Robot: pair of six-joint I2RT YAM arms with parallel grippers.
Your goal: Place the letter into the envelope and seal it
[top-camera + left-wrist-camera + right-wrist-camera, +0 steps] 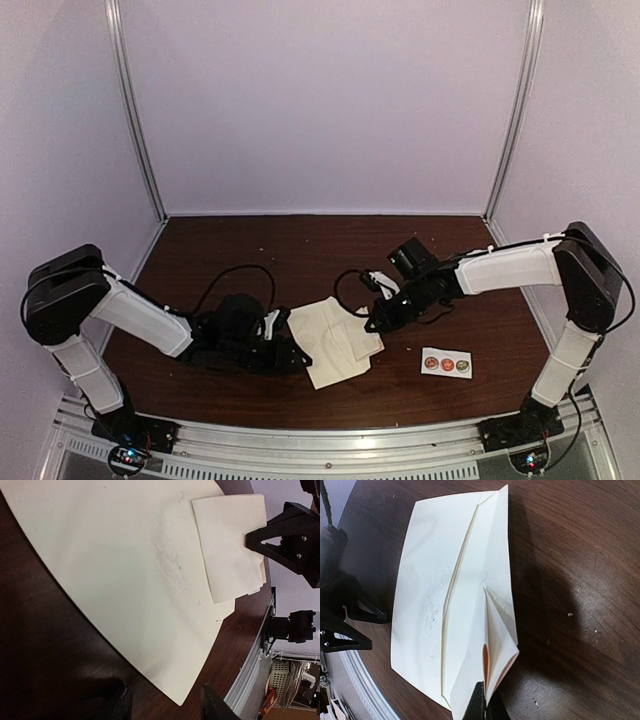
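**Letter pinched at the envelope's edge**

The envelope (320,352) lies flat on the bench (300,245), near the front and between my two arms, turned at a slant. On my right wrist view I see its flap side up, with a long crease running down it. The folded letter (500,640) rests on the side of the envelope nearest my right arm and sticks out past its edge; a pinkish inner face shows in the fold. I cannot tell whether any of it is tucked inside.

My right hand (485,707) is clamped on the letter's outer edge, fingers pressed together on the paper. My left hand (167,702) sits low at the opposite side of the envelope, fingers apart, with one corner of the envelope pointing into the gap; I cannot tell if they touch it.

A strip of round stickers (446,363) lies on the bench to the right, apart from the envelope.
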